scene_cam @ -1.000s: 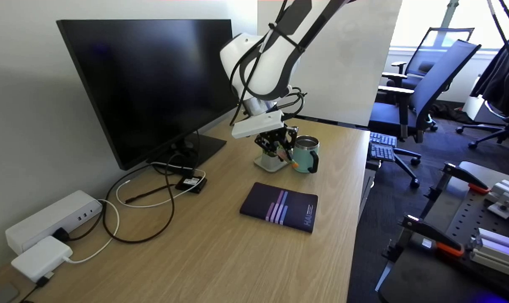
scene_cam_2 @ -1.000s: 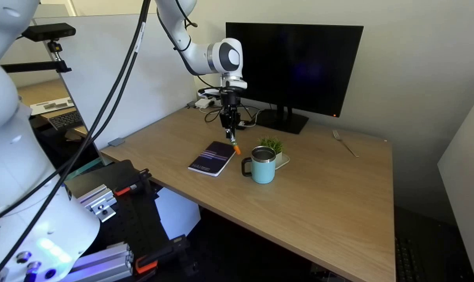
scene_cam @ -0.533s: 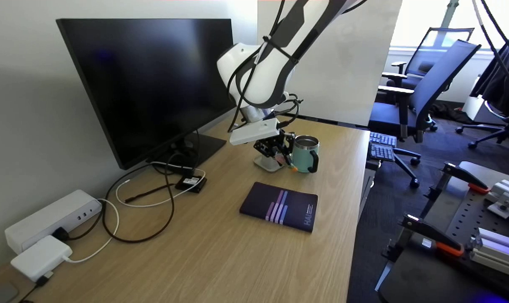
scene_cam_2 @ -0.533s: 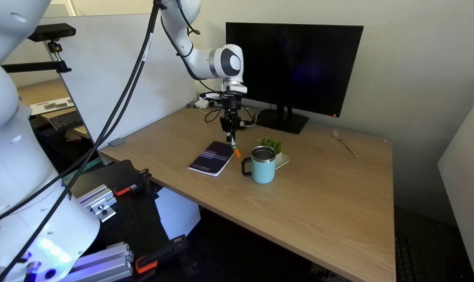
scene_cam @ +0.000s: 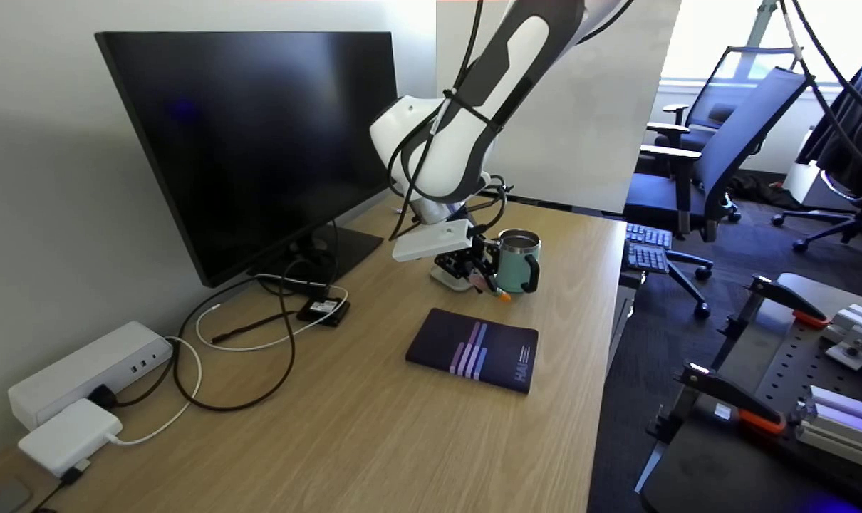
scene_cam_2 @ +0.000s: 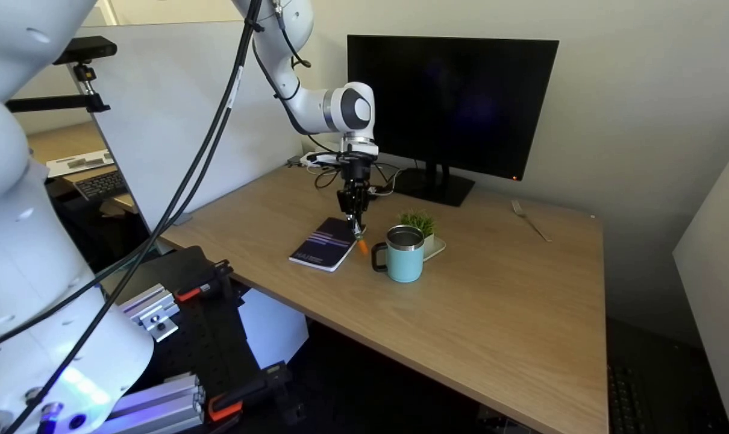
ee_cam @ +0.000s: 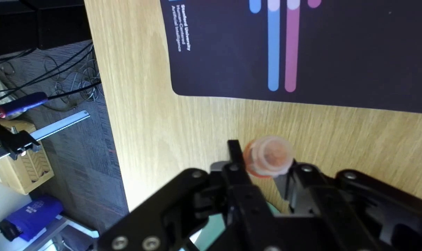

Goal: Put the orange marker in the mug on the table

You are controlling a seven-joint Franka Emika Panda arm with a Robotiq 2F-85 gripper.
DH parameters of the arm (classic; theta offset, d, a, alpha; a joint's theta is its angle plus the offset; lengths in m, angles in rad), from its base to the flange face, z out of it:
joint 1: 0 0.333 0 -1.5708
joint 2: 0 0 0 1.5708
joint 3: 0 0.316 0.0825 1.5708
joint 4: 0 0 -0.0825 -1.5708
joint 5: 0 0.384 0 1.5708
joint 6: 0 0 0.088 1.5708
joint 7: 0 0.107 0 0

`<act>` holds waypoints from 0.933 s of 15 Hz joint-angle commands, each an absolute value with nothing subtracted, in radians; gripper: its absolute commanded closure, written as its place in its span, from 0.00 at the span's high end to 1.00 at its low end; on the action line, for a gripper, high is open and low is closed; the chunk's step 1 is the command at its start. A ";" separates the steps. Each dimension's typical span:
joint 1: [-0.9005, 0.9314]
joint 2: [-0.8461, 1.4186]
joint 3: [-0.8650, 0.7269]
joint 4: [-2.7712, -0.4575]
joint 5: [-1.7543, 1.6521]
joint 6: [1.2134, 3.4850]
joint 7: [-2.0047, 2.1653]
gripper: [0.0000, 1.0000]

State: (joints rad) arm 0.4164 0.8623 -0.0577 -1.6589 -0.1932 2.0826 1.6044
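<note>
Two-fingered and barely parted: pinching the orange marker [scene_cam_2: 362, 246] in the gripper [ee_cam: 265, 161].
Spaced only by the marker's thickness, gripping from either side. Held slantwise, lowest at the orange end, in both exterior views: outside the upright teal mug [scene_cam_2: 404, 266], between mug and dark notebook [scene_cam: 472, 350], above or touching the wooden table [scene_cam_2: 491, 301], hard to say which.

In an exterior view, the table [scene_cam: 374, 442] was seen lengthwise from high above a short edge, the monitor [scene_cam: 260, 142] on the left. In an exterior view, sight ran past the robot's base [scene_cam_2: 45, 265], across the long front edge, toward the monitor. Both shared notebook [scene_cam: 474, 349] and mug [scene_cam: 514, 267]. The wrist view faced down past the gripper [ee_cam: 261, 165], close above the notebook and that long edge.
</note>
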 commanded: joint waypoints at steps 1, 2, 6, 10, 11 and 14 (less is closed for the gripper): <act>0.415 0.883 -0.060 -1.642 -0.205 2.077 1.631 0.06; 0.415 0.887 -0.060 -1.643 -0.205 2.079 1.634 0.06; 0.411 0.904 -0.060 -1.648 -0.202 2.094 1.645 0.06; 0.411 0.918 -0.061 -1.650 -0.203 2.107 1.650 0.06; 0.411 0.918 -0.061 -1.651 -0.203 2.109 1.651 0.06; 0.408 0.917 -0.060 -1.653 -0.200 2.113 1.652 0.06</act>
State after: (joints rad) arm 0.4150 0.9093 -0.0624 -1.6566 -0.1932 2.0895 1.6376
